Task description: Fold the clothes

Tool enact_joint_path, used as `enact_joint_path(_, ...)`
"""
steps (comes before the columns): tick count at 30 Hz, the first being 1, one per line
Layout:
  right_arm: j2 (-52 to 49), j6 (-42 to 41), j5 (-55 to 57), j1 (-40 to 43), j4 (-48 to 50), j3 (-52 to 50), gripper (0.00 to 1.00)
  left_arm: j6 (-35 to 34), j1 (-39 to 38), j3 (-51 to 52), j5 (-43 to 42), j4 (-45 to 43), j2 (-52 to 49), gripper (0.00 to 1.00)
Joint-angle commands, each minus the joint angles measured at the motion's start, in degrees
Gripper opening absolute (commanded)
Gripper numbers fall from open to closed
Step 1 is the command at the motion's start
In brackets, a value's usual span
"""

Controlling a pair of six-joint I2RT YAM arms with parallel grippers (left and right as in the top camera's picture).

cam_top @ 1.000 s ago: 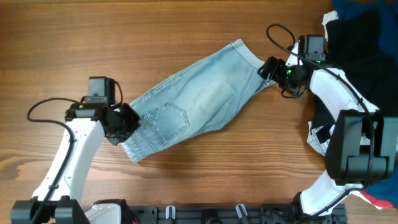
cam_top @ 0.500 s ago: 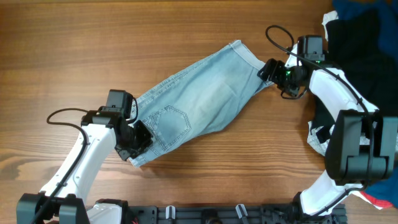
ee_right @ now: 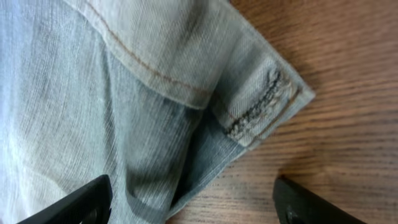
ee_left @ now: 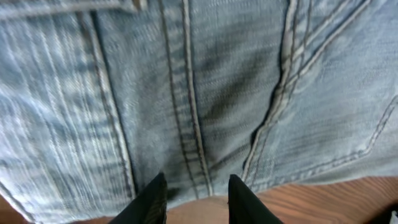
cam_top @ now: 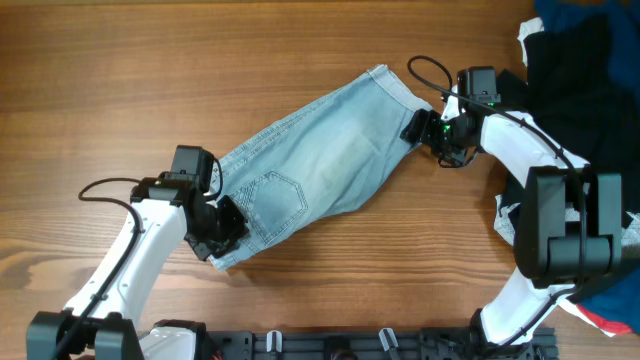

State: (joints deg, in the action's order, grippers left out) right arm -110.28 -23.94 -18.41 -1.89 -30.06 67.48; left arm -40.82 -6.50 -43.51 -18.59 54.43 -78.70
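The jeans (cam_top: 320, 150) lie flat on a slant across the middle of the table (cam_top: 120, 70), waist end near-left, hem far-right. The left gripper (ee_left: 196, 200) is open just a narrow gap, with its tips at the waist edge and nothing pinched. The right gripper (ee_right: 193, 190) is spread wide with the hem corner between its fingers, nothing gripped.

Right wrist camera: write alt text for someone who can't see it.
A folded hem corner of pale blue jeans, its stitching frayed, lies on a wooden table. The right gripper hangs with jaws wide open, one over denim, one over bare wood, gripping nothing.
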Motion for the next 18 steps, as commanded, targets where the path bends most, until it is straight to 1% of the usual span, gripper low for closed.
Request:
enact_joint_path(1,-1.5,-0.3,-0.1,-0.2,1.5,-0.8,0.83,-0.3,-0.4,-0.9,-3.0,2.0,2.0,0.32)
enact_joint_path(5,-1.5,-1.7,0.0,-0.2,3.1,-0.8,0.82,0.1,-0.4,-0.9,-3.0,5.7,2.2,0.31)
enact_joint_path(7,-1.5,-1.8,-0.1,-0.2,3.8,-0.8,0.79,0.1,-0.4,-0.7,-2.8,6.9,2.2,0.32)
enact_joint_path(8,-1.5,-1.8,0.0,-0.2,4.2,-0.8,0.73,0.1,-0.4,-0.7,-2.8,7.3,2.2,0.32)
enact_joint_path(12,-1.5,-1.8,0.0,-0.2,4.8,-0.8,0.57,0.1,-0.4,-0.7,-2.8,7.8,2.2,0.32)
enact_joint_path(13,-1.5,-1.8,0.0,-0.2,4.9,-0.8,0.52,0.1,-0.4,-0.7,-2.8,7.8,2.2,0.32)
enact_joint_path(17,-1.5,-1.8,0.0,-0.2,5.4,-0.8,0.36,0.0,-0.7,-0.5,-0.1,7.7,2.1,0.33)
enact_joint_path(18,-1.5,-1.8,0.0,-0.2,5.4,-0.8,0.30,0.0,-0.9,-0.3,0.0,7.5,2.1,0.32)
